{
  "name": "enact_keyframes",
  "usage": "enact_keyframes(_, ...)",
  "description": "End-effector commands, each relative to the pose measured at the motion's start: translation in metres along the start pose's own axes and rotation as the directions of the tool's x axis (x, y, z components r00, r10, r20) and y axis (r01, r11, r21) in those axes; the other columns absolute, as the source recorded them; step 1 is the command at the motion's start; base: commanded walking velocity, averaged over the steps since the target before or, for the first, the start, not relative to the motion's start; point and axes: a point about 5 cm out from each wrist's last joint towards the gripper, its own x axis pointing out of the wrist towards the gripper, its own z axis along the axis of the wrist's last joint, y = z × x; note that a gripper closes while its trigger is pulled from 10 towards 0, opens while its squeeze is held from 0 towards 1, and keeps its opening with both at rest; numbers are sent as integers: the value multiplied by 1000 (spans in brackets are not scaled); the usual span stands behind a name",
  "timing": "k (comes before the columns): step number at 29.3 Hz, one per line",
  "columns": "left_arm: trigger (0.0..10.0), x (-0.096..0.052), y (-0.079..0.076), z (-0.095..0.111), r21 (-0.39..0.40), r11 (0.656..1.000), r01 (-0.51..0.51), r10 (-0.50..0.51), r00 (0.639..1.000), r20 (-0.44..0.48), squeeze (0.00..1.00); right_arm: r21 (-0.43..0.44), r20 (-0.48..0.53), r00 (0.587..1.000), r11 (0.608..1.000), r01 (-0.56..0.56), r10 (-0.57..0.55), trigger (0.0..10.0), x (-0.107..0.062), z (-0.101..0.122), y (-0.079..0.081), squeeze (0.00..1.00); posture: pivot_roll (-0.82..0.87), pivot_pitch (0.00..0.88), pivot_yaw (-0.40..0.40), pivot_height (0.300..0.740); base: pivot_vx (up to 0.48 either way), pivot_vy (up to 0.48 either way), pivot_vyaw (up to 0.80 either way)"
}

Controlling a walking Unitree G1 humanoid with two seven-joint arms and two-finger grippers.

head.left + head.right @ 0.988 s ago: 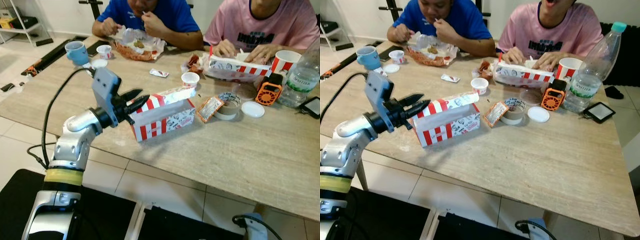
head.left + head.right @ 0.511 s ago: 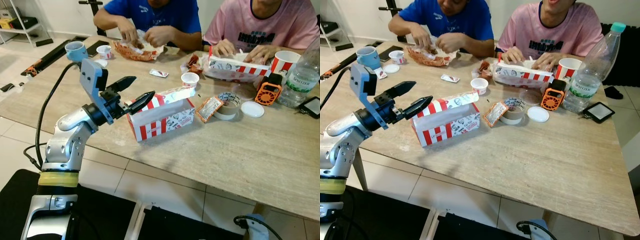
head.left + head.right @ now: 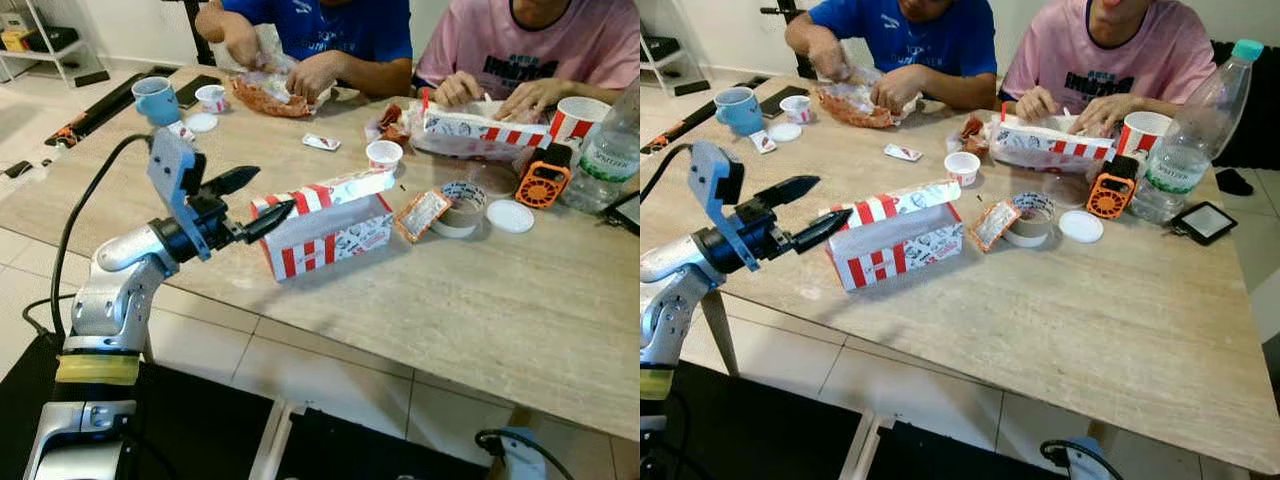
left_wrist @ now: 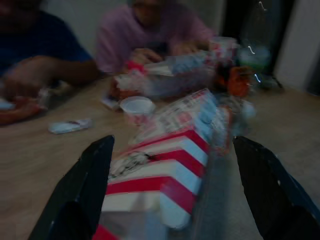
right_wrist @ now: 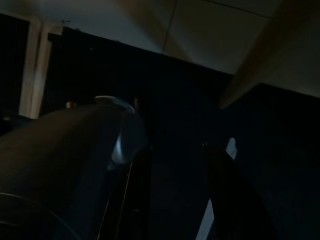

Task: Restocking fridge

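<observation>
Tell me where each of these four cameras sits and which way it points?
Left eye view: head camera, looking down at the beige table; left arm and left end effector show.
Right eye view: the same head's other eye, sharing the red-and-white striped cardboard box.
Left wrist view: along the open black fingers toward that box.
Right wrist view: dark, facing the floor; right end effector.

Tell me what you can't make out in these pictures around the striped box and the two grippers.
- Striped box: contents hidden under its flap, head views.
- Box print: blurred, left wrist view.
- Left gripper open; contact with box unclear.
- Right gripper: too dark, right wrist view.
</observation>
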Motion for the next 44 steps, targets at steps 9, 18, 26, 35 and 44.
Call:
enact_keyframes(9, 10000, -36, 39, -5, -158, 930, -332, 350, 932, 99, 0, 17, -7, 1000, 1000, 3, -3, 10000, 0, -4, 0, 0, -26, 132, 33, 740, 0, 0, 0)
enact_keyframes(18, 10000, -43, 43, -12, -204, 903, -378, 404, 909, 105, 0, 10, -14, 1000, 1000, 25, -25, 10000, -2, -5, -5, 0, -30, 150, 29, 740, 0, 0, 0)
enact_keyframes(26, 10000, -29, 32, -3, -157, 955, -252, 273, 953, 129, 0, 0, -29, 999, 999, 38, -38, 10000, -3, -9, -7, 0, -34, 137, 40, 740, 0, 0, 0)
enact_keyframes(35, 10000, -6, -3, 15, -15, 990, 143, -142, 988, 57, 0, -4, -48, 998, 1000, 29, -29, 10000, -2, -18, -1, 0, -29, 145, 54, 740, 0, 0, 0)
enact_keyframes(44, 10000, 3, 0, 5, 120, 974, 191, -176, 977, -121, 0, -15, -51, 998, 999, 33, -34, 10000, -3, -20, -4, 0, -40, 111, 63, 740, 0, 0, 0)
